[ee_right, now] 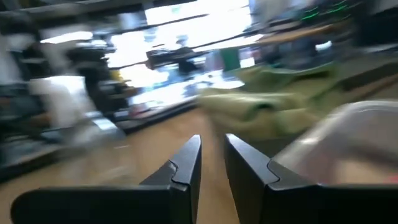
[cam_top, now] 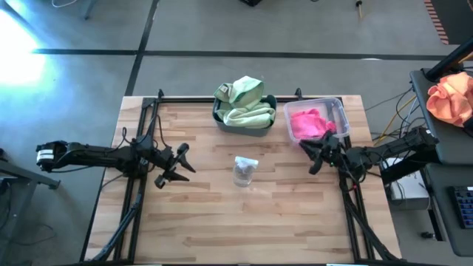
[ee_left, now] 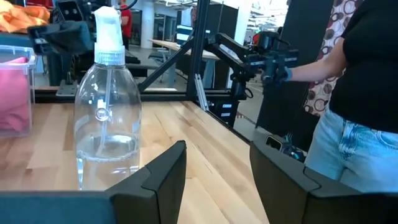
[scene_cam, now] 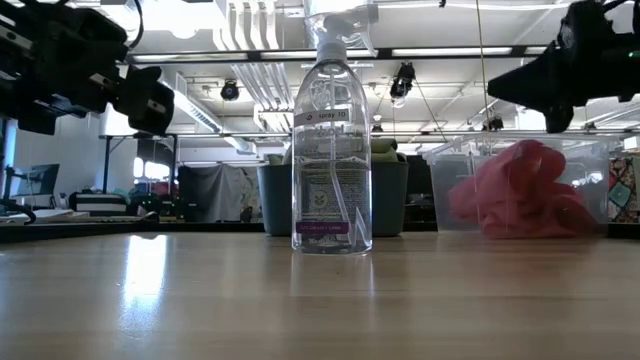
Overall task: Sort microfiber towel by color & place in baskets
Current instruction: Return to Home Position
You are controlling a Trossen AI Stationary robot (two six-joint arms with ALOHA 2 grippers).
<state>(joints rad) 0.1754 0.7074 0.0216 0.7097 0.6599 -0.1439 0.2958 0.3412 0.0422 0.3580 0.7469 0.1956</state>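
Left tool point(cam_top: 188, 161) open, right tool point(cam_top: 307, 157) narrow, empty

A clear spray bottle point(cam_top: 245, 171) stood central on the table point(cam_top: 222, 222). An orange cloth bundle point(cam_top: 452, 98) lay beyond that table's right edge.

**High view:** even, diffuse light falls on the table point(cam_top: 244, 222). A blown-out white glare covers the floor point(cam_top: 18, 44) far behind and outward of the left gripper point(cam_top: 179, 164). Shadows under both arms are faint.

**Low view:** ceiling lamps point(scene_cam: 450, 50) backlight the scene. The left gripper and right gripper point(scene_cam: 500, 88) read as near-black silhouettes. A pale reflection streaks the tabletop beneath the left gripper.

**Right wrist view:** everything ahead of the right gripper is smeared into streaks, with overexposed light patches beyond it.
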